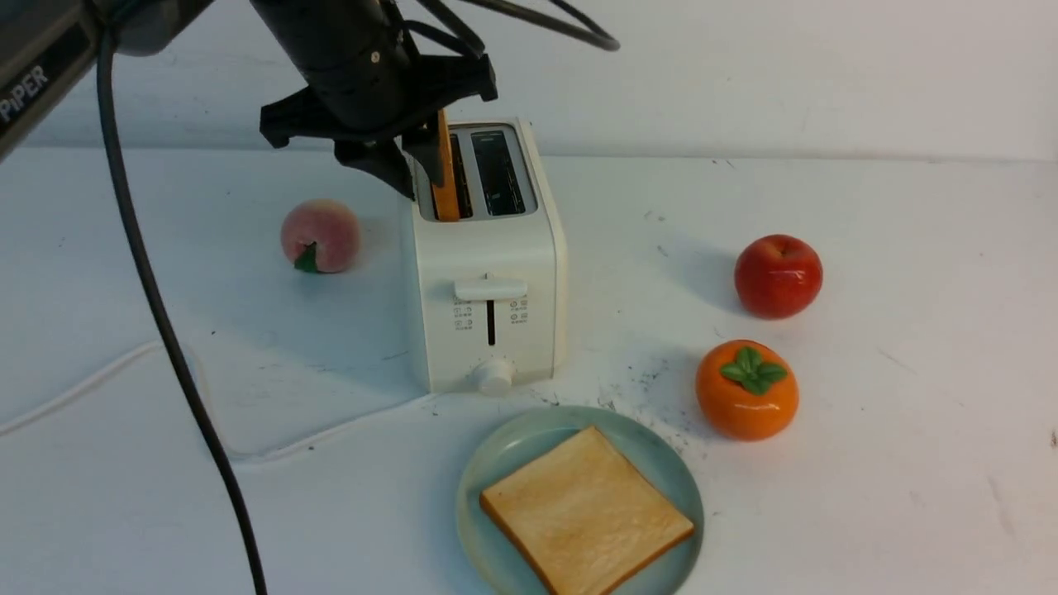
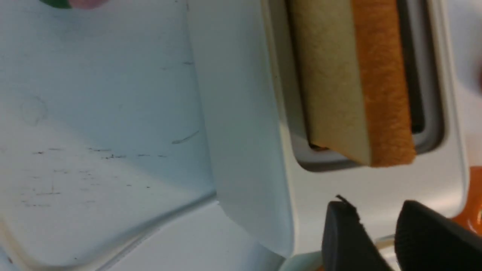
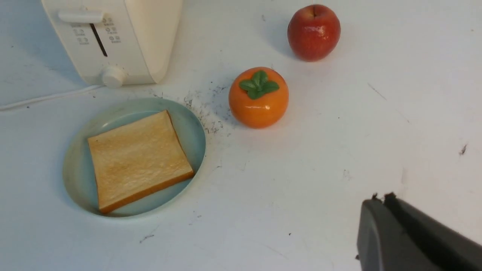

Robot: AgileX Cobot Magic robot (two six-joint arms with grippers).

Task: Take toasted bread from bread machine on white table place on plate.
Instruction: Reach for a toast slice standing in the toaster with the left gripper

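Observation:
One toasted bread (image 1: 583, 512) lies flat on the mint-green plate (image 1: 496, 463) in front of the bread machine (image 1: 488, 273), also seen as toasted bread (image 3: 137, 158) on the plate (image 3: 75, 165). A second toasted bread (image 1: 446, 178) stands upright in the left slot, its orange crust sticking up (image 2: 380, 82). My left gripper (image 1: 409, 165) hovers over the bread machine's top (image 2: 244, 131), just beside that slice; the left gripper (image 2: 376, 210) is open with nothing between its fingers. The right gripper (image 3: 384, 197) is shut and empty above the white table (image 3: 320, 169), right of the plate.
A peach (image 1: 320, 235) sits left of the bread machine. A red apple (image 1: 778, 275) and an orange persimmon (image 1: 746, 388) sit to its right. The white cord (image 1: 83, 388) runs across the table on the left, and my left arm's black cable (image 1: 165, 330) hangs there.

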